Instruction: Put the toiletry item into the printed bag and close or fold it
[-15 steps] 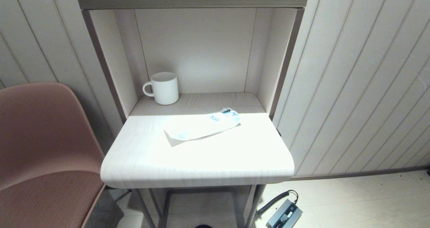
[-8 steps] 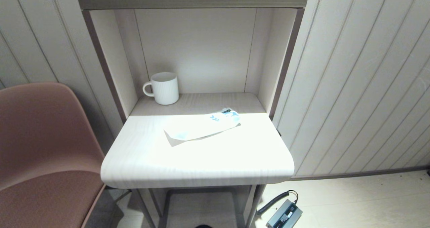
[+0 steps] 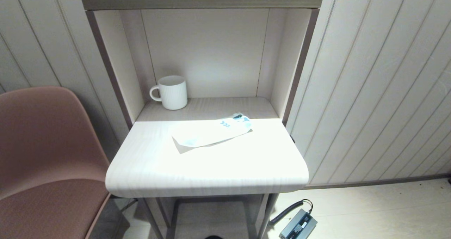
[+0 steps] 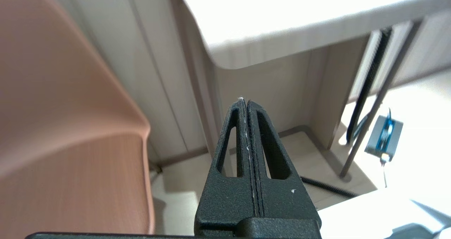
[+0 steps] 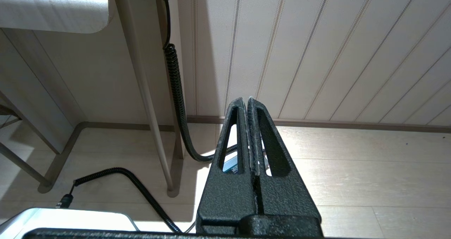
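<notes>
The printed bag (image 3: 209, 131) lies flat on the white desk top (image 3: 211, 168), slanted, with its blue-teal print at the far right end near the shelf step. No separate slim white stick shows on the desk; the toiletry item is out of view. Neither gripper appears in the head view. My left gripper (image 4: 245, 100) hangs below the desk's front left corner beside the chair, shut with nothing in it. My right gripper (image 5: 246, 99) is low at the right, pointing at the floor and wall panelling, shut and empty.
A white ribbed mug (image 3: 171, 92) stands at the back left of the desk's alcove. A pink-brown chair (image 3: 42, 154) is close on the left. A grey power brick (image 3: 297, 225) with a coiled black cable (image 5: 176, 91) lies on the floor by the desk legs.
</notes>
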Controlling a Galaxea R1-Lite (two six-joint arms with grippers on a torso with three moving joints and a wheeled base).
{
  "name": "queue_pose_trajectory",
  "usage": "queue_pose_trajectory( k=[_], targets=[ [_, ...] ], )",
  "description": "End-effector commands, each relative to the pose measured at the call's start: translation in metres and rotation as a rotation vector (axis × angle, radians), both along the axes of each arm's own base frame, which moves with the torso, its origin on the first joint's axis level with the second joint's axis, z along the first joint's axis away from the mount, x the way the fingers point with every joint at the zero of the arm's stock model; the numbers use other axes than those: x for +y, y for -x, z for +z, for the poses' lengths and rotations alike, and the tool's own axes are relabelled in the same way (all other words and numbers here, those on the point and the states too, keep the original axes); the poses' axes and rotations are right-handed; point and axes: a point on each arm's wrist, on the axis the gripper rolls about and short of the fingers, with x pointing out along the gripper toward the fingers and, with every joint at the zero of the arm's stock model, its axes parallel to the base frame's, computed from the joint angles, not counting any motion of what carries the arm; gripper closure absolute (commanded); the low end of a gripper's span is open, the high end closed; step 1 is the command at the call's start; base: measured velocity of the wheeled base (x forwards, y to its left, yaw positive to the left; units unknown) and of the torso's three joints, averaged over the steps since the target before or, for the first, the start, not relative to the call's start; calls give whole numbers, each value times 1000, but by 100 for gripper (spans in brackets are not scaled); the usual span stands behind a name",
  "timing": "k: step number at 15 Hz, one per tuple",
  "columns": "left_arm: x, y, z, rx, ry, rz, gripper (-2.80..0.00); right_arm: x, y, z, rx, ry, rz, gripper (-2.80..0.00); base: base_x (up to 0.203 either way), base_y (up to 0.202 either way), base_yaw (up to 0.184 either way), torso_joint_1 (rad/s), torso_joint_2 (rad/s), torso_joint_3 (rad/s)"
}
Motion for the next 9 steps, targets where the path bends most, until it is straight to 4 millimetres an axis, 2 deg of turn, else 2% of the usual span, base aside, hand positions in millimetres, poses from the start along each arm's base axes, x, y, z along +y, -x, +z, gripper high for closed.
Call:
queue_pose_trajectory(
  k=[1, 2, 5, 6, 9],
  targets=[
    [0, 0, 0, 17, 43, 21, 0, 0, 0, 0, 3, 0, 1, 0, 0, 0, 0, 0, 0, 0],
    [1, 0, 1, 6, 25, 50, 0, 0, 0, 0, 1, 0, 1, 0, 0, 0, 0, 0, 0, 0],
    [7, -1, -1, -8, -126, 301, 0, 0, 0, 0, 1, 0, 1, 0, 0, 0, 0, 0, 0, 0],
    [7, -3, -5, -11, -199, 309, 0, 0, 0, 0, 2, 0, 1, 0, 0, 0, 0, 0, 0, 0],
    [7, -4, -5, -30, -206, 294, 0, 0, 0, 0, 1, 0, 1, 0, 0, 0, 0, 0, 0, 0]
  ],
)
